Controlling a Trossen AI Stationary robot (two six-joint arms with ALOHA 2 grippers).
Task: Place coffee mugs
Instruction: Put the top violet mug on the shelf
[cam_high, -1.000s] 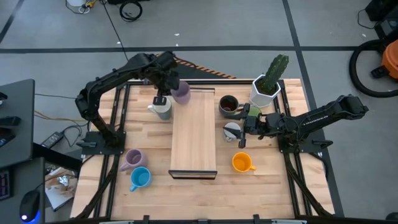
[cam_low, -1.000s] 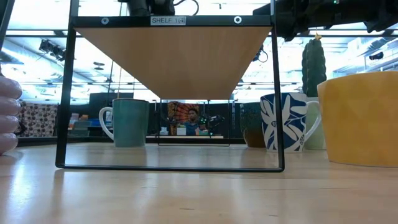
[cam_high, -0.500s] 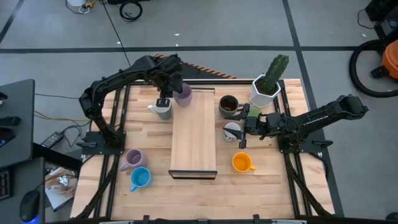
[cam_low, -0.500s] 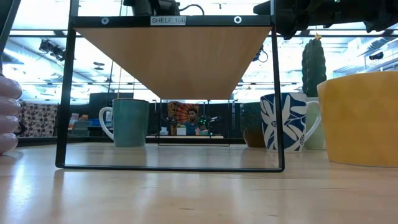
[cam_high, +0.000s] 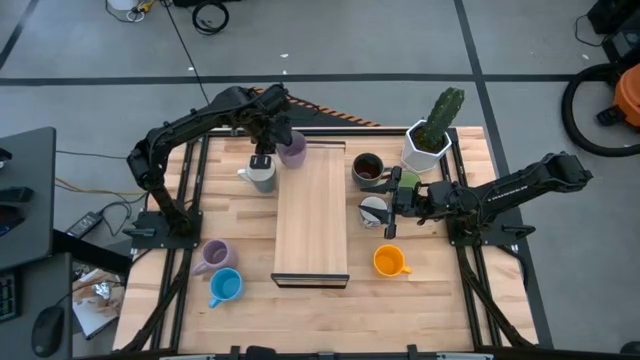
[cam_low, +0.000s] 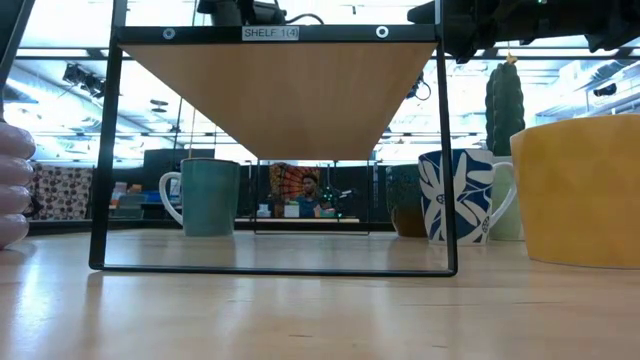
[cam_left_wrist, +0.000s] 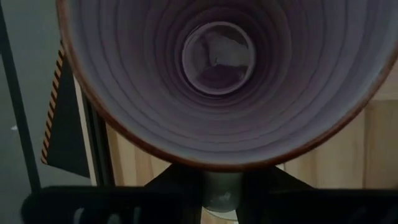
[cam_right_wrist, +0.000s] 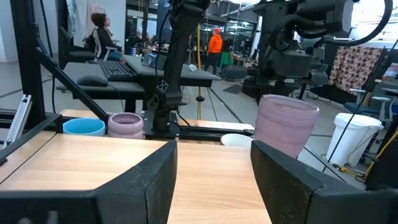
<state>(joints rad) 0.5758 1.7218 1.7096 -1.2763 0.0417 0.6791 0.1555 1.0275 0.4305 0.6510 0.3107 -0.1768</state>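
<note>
Left gripper (cam_high: 272, 140) clamped on purple mug (cam_high: 292, 150) rim, over shelf's (cam_high: 312, 215) far left corner. Right gripper (cam_high: 392, 203) apart, waiting beside patterned mug (cam_high: 374, 210). I fear early release tips mug off edge.

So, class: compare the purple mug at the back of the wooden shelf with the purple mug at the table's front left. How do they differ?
The back purple mug stands on the shelf top, at its far left corner; the front purple mug sits on the table. The left claw is at the back one; no claw is near the front one, which has the blue mug beside it. Both are pale purple, upright and look empty.
</note>
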